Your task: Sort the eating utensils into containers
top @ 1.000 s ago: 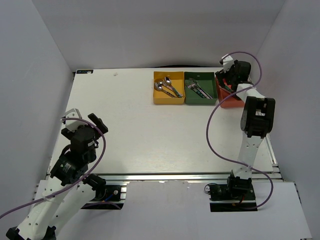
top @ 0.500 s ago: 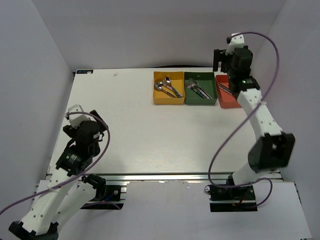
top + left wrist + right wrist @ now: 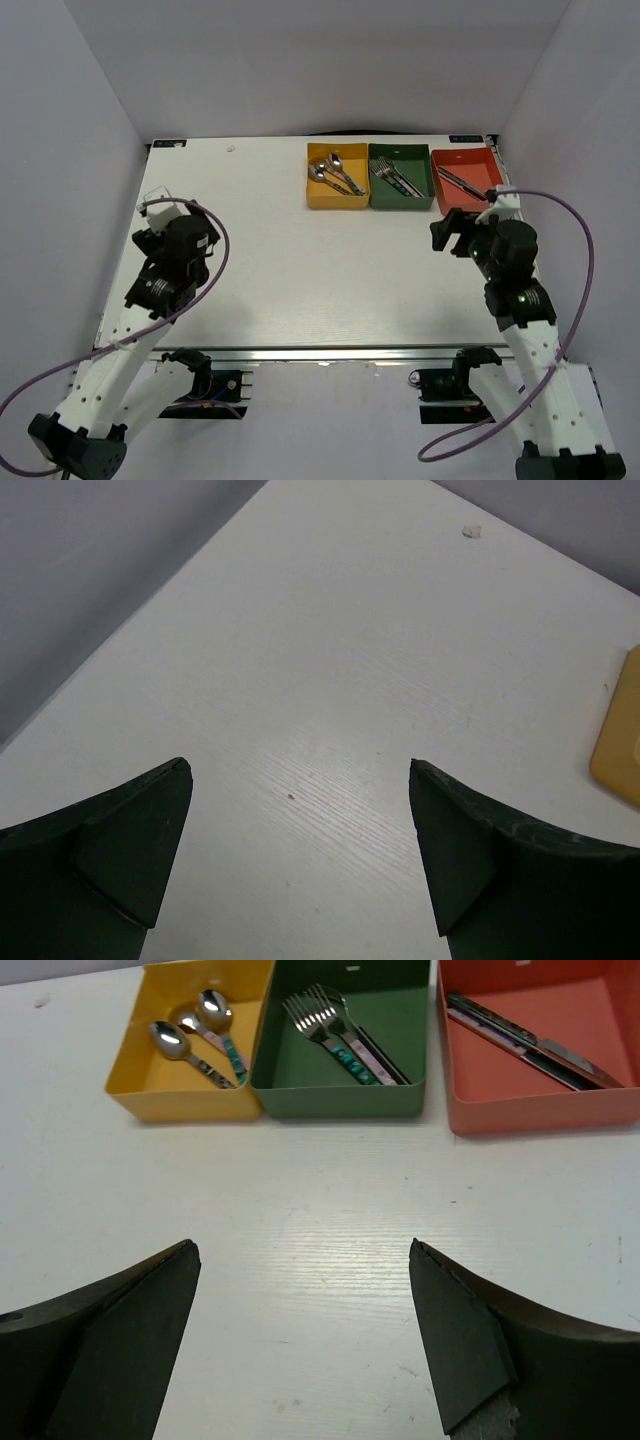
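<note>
White grained table [image 3: 300,270], grey walls [image 3: 320,60], far-edge bins [image 3: 401,204], perhaps a crumb [image 3: 473,530]

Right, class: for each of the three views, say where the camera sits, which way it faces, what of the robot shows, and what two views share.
Top: above and behind the arms, looking down on the table; left gripper, right gripper and both arms show.
Left wrist: on the left arm, facing the table's far-left part; its open gripper shows.
Right wrist: on the right arm, facing yellow bin, green bin, red bin; its open gripper shows.
Shared: both wrist views catch the yellow bin.
</note>
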`<state>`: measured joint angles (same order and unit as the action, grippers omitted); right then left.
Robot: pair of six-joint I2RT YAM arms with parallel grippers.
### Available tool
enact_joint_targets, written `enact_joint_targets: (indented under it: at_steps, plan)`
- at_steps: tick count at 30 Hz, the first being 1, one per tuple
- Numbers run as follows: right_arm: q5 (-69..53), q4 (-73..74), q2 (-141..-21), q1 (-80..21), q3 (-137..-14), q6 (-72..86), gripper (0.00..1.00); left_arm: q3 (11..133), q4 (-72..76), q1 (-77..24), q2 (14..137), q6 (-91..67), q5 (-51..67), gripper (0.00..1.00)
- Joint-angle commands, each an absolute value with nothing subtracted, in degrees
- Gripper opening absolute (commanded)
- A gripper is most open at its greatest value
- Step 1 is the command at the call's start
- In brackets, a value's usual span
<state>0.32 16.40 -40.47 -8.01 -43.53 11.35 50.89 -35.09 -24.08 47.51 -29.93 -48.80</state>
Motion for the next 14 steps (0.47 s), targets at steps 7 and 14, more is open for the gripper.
enact_joint_targets:
  at_steps: [7, 14]
  plan:
    - [-4.3, 19.5, -33.6, -8.2, -35.7, 10.7, 0.89, 46.1, -33.2, -22.9, 38.1, -28.0, -50.4, 0.98]
    - [-3.4, 19.2, -33.7, -8.2, -34.5, 10.5, 0.89, 46.5, -33.7, -22.9, 39.5, -27.9, -50.2, 0.98]
